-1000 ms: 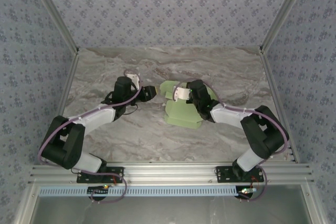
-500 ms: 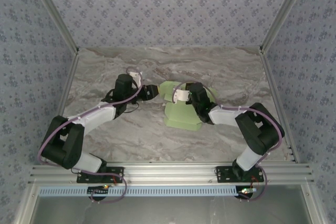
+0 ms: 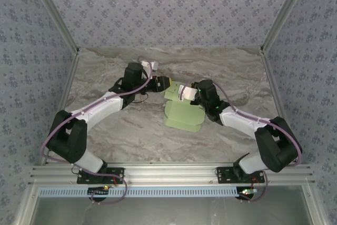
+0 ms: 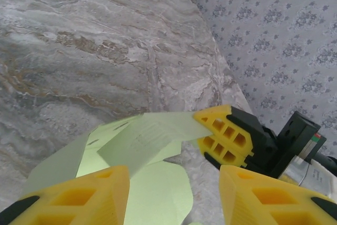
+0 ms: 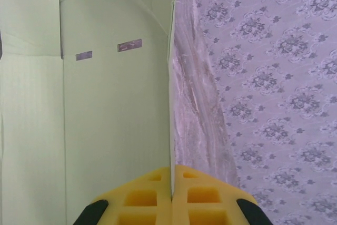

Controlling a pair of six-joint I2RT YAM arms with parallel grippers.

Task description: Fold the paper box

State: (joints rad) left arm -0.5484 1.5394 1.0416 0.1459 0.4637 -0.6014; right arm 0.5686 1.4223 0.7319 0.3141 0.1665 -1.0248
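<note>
I have the paper box (image 3: 181,115) lying around the middle of the marble-patterned bench (image 3: 121,130), a pale green card sheet that is only partly folded. Its near portion rests flat on the bench, while the far portion is lifted off the surface. The right pincer (image 3: 183,92) sits at the box's far right edge, its yellow fingers pressed together and pinching a raised panel of the card. On the right wrist camera, that thin green edge runs straight down into the seam between the two fingers of the right pincer (image 5: 171,175). The panel of the paper box (image 5: 105,130) stands to the left of that seam, and I can see two small slots cut near its top. The left pincer (image 3: 166,82) hovers just off the box's far left corner with its fingers spread and nothing between them. On the left wrist camera, the left pincer (image 4: 174,177) frames the paper box (image 4: 152,140) below and beyond its open tips. There I can see one lifted flap reaching across to the right pincer (image 4: 210,130), which grips it at the corner. I cannot tell whether the left fingers touch the card.
</note>
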